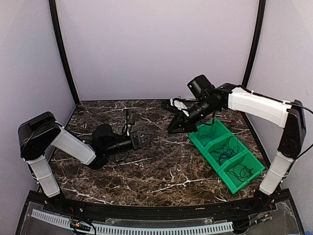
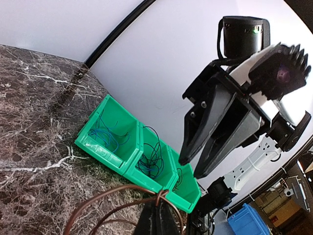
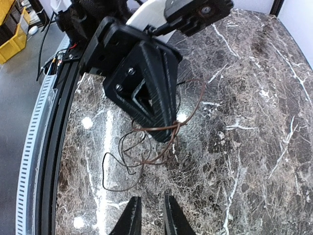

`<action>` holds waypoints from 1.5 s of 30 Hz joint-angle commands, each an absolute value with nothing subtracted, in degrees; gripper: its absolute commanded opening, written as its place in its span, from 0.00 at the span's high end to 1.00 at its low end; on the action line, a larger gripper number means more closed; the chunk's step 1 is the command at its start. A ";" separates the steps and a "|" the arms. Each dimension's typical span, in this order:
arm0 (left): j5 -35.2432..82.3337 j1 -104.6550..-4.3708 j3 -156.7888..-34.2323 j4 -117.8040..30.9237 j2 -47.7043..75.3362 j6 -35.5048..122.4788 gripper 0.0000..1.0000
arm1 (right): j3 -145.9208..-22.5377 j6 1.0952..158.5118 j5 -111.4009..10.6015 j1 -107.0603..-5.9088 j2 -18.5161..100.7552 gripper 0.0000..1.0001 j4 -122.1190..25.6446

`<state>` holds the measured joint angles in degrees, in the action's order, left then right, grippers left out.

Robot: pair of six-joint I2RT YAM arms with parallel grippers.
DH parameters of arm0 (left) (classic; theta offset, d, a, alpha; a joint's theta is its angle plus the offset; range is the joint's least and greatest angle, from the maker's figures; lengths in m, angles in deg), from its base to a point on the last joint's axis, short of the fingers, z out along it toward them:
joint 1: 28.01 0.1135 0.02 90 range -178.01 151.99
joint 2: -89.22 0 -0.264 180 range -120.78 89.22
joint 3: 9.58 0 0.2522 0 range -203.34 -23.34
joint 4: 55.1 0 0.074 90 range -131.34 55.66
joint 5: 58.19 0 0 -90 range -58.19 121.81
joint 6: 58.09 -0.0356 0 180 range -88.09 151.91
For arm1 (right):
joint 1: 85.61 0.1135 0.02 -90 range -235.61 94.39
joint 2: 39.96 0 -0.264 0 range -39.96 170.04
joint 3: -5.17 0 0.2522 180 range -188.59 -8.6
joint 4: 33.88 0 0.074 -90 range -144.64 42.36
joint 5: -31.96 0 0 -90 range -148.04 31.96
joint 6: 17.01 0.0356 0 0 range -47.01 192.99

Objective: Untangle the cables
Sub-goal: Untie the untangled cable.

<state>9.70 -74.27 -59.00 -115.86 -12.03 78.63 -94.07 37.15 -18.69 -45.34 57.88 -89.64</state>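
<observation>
My left gripper is shut on a thin brown cable, pinching its twisted knot well above the table; the loops trail to its side. A thin black cable lies in loose loops on the marble under and beside the brown one, and the two overlap. My right gripper hangs a short way from the knot with its jaws slightly apart and nothing between them. From the left wrist view the right gripper points down at the left fingers. More cables, blue and dark, lie coiled in a green bin.
The green bin with three compartments stands on the right of the marble table, under the right forearm. A small black wrist camera sticks out behind the left gripper. Grey walls close the back and sides.
</observation>
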 commanded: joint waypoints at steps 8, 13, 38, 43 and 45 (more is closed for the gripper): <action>5.29 -75.41 -62.28 -112.57 -11.62 75.43 1.00 | -100.79 37.65 -21.04 -41.27 62.25 0.80 -87.98; 4.94 -75.41 -62.12 -112.95 -11.50 75.56 1.00 | -100.56 37.90 -22.12 -41.17 62.29 0.83 -87.72; 5.04 -75.55 -62.02 -115.10 -12.04 77.11 1.00 | -99.35 37.61 -22.80 -40.88 63.41 0.88 -88.01; 5.34 -75.49 -61.80 -115.11 -12.12 77.34 1.00 | -99.91 38.00 -22.61 -40.88 63.58 0.96 -88.34; 5.99 -75.52 -61.48 -115.58 -12.12 77.69 1.00 | -99.85 38.18 -22.83 -40.93 63.31 0.99 -88.25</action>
<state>5.76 -75.17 -61.12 -112.62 -12.25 77.34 -99.40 37.68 -22.77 -41.34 62.82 -88.33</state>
